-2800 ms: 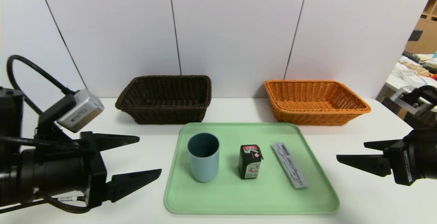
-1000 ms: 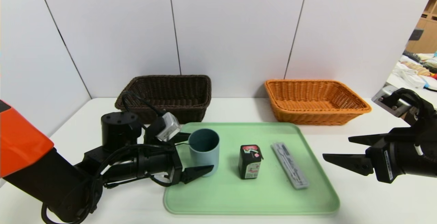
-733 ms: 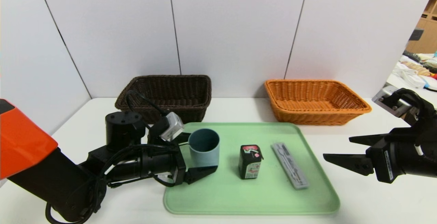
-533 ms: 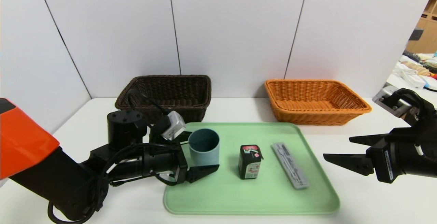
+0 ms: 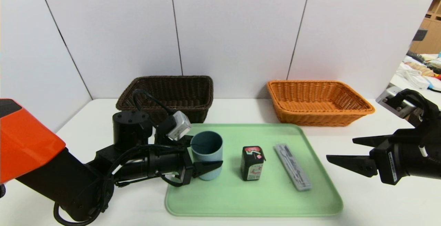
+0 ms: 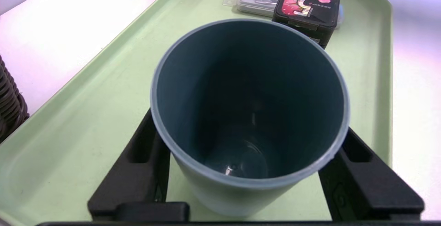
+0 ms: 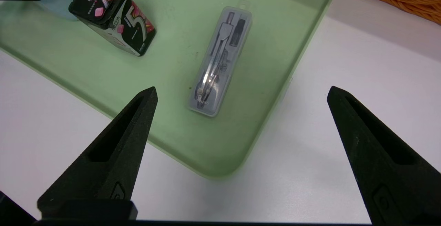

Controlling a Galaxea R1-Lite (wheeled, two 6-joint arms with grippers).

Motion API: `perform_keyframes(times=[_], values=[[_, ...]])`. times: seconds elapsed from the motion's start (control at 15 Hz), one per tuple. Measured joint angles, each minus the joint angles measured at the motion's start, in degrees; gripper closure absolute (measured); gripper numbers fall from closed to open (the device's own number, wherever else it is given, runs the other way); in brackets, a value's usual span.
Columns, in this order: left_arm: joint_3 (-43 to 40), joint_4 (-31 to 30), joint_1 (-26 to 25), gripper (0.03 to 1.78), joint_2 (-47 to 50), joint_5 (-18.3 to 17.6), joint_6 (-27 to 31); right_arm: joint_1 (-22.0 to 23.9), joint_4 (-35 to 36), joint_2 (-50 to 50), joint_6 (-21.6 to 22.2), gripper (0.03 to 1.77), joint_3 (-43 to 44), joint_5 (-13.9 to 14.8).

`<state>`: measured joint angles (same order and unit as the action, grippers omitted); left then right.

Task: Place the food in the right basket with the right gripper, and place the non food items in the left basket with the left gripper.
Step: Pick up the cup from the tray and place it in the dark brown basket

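Left of frame in the head view, the black two-fingered left gripper (image 5: 205, 157) on its orange-shelled arm reaches in low and near level, jaws straddling the light blue-grey plastic cup (image 5: 206, 155) at the left end of the pale green tray (image 5: 251, 198). The wrist view shows a finger close on each side of the lower wall; full contact is uncertain. Cup looks light, rigid, smooth-walled, likely slippery; the low mid-body hold seems sound. Centre: small black chewing-gum box with red-pink top (image 5: 252, 163), upright. Beside it, the long flat grey packet (image 5: 292, 166). Far right, the black right gripper (image 5: 348, 151) hangs off the tray, jaws wide, empty.
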<state>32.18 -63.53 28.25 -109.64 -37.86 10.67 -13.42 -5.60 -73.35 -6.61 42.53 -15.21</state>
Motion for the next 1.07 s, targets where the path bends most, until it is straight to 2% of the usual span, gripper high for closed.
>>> perform_keyframes(times=[0.47,0.67,1.07], values=[[-0.1,0.0,-0.2,0.68,2.6,0.5,-0.6,0.5,0.0,0.1,0.0,0.1,0.0,0.0],[1.3,1.6,-2.5,0.68,6.6,0.7,-0.9,0.5,0.0,0.2,0.1,0.1,0.0,0.0],[15.1,15.8,-10.2,0.68,12.5,0.7,-3.8,0.6,0.1,0.1,0.0,0.1,0.0,0.0]])
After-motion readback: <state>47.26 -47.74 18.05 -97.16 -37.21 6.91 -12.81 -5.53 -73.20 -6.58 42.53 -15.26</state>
